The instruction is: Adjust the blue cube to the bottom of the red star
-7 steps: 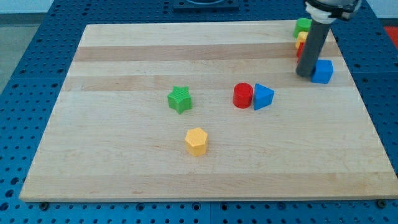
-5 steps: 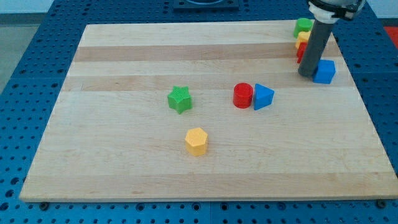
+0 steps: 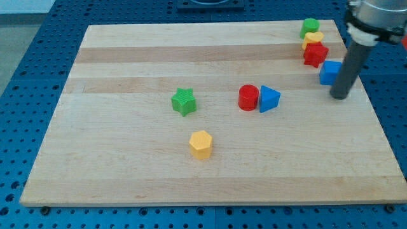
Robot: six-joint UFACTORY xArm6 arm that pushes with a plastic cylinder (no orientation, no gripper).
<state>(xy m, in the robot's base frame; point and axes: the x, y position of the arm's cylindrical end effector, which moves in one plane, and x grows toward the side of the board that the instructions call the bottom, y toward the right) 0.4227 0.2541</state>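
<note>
The blue cube (image 3: 329,72) sits near the board's right edge, just below and to the right of the red star (image 3: 315,54). My tip (image 3: 339,96) rests on the board just below and right of the blue cube, the rod partly covering the cube's right side. The red star lies under a yellow block (image 3: 313,39) and a green block (image 3: 310,27) in a column at the view's top right.
A red cylinder (image 3: 248,98) and a blue triangular block (image 3: 269,99) touch near the board's middle. A green star (image 3: 184,101) lies left of them. A yellow hexagonal block (image 3: 201,144) lies below it. The wooden board (image 3: 127,165) sits on a blue pegboard.
My tip has moved from the blue cube's left side round to its lower right. The red star, earlier hidden behind the rod, now shows. The cube has barely shifted.
</note>
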